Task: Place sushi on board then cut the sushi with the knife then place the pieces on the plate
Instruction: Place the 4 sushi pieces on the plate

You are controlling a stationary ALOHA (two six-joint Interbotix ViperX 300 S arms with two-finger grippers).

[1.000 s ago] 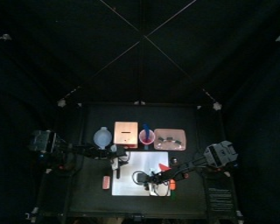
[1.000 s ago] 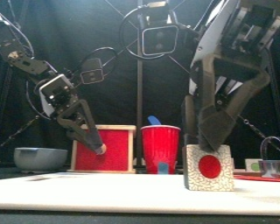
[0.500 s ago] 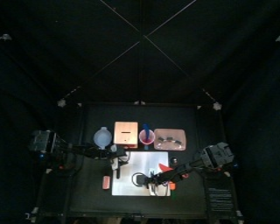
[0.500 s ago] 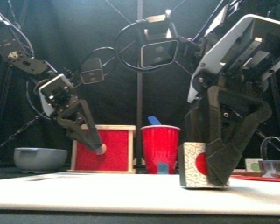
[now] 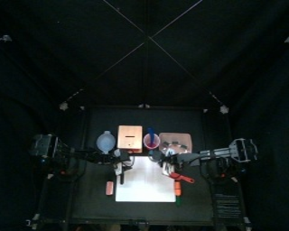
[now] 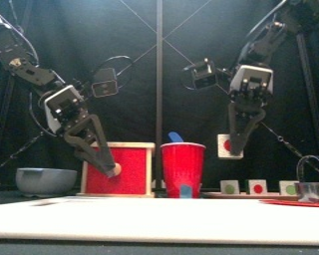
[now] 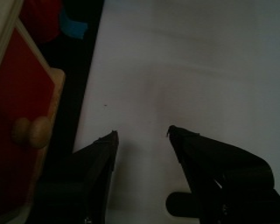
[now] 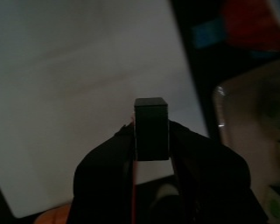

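One sushi piece (image 6: 231, 145), pinched by right tool (image 8: 150, 131)

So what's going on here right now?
The right gripper is shut on one sushi piece and holds it in the air, clear of the white cutting board. Three other pieces sit low at the right, apparently on the pink tray. The left gripper hangs open and holds nothing, in front of the wooden box.
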